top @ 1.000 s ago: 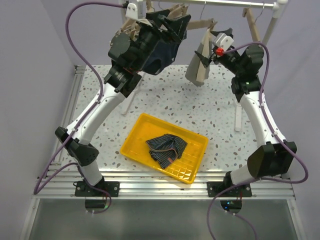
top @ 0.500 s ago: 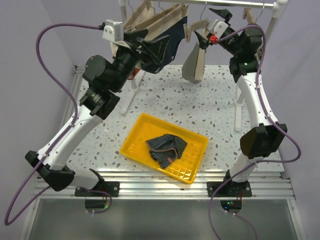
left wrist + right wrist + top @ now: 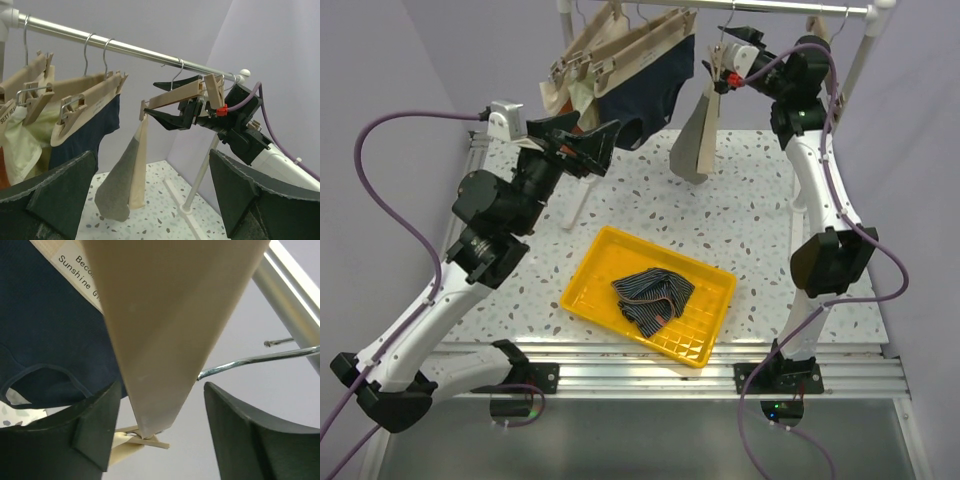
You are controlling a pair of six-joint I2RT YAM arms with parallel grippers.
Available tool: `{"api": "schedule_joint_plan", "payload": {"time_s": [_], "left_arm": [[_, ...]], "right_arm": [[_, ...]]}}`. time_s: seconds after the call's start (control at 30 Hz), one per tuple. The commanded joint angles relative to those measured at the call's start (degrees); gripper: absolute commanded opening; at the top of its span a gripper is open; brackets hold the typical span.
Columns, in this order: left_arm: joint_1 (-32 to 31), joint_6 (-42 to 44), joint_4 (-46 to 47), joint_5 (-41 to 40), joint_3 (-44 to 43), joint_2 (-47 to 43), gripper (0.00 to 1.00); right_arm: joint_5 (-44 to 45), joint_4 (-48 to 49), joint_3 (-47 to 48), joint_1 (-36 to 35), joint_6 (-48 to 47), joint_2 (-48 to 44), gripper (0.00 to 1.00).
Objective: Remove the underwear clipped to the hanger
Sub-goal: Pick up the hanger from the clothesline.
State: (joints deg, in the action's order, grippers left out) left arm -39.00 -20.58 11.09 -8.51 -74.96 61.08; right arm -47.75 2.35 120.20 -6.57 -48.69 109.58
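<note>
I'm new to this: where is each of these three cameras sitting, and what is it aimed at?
Top external: above and behind the arms, looking down at yellow tray and both arms.
Left wrist: on the left arm, facing the rail; its open pincer frames the right arm.
Right wrist: looking up, pincer around the beige hanger.
Shared: the navy underwear.

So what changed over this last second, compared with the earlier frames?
The left tool let go of the navy underwear and dropped back from the rail, open and empty. The right tool rose to the hanger holding the grey-white underwear and now straddles it, jaws narrowing. The striped underwear in the yellow tray stayed put.
</note>
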Motion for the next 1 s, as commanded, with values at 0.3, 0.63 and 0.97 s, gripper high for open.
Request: {"api": "schedule_joint_plan", "payload": {"time_s": [0.3, 0.63, 0.97], "left_arm": [[0.3, -3.9, 0.0, -4.0, 4.6, -4.2, 1.0], [0.3, -5.1, 0.2, -3.8, 5.7, -4.4, 1.0], [0.3, -5.5, 0.4, -4.2, 7.3, -5.4, 1.0]], "right_arm": [[-1.5, 3.1, 0.2, -0.6, -1.0, -0.9, 0.21], [1.7, 11.3, 0.4, -0.7, 5.6, -1.9, 0.0], [2.5, 17.1, 2.4, -0.7, 12.4, -2.4, 0.0]]}}
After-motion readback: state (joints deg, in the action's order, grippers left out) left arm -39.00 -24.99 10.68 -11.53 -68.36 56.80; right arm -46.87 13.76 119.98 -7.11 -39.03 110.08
